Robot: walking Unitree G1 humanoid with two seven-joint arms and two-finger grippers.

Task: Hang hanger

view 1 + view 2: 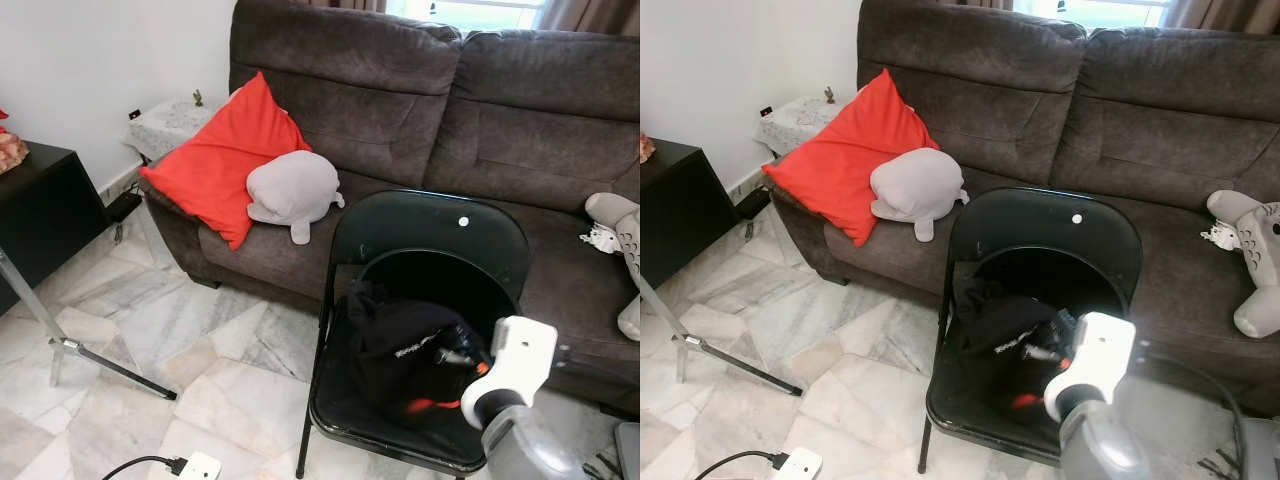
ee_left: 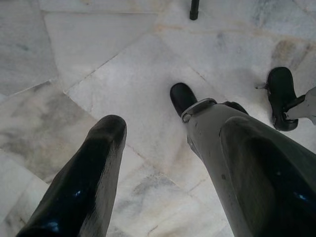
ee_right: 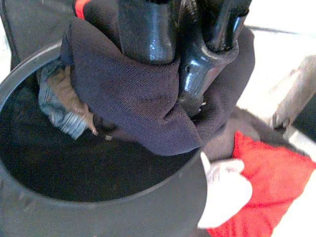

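Your right claw (image 3: 187,44) is clamped on a dark navy knit garment (image 3: 133,98), bunched with a red trim, on the black folding chair (image 1: 430,240) seat. Your left claw (image 2: 163,168) hangs open above the marble floor (image 2: 98,64).

Hanger (image 3: 197,84) mostly buried in dark garment (image 3: 143,103), only a glossy black bit shows. Right gripper (image 3: 187,29) cut off by top edge. In eye views its fingers are just left of the white wrist (image 1: 515,365). Grey plush (image 1: 625,240) cut by right edge. Left gripper (image 2: 163,163) fingers run off bottom edge.
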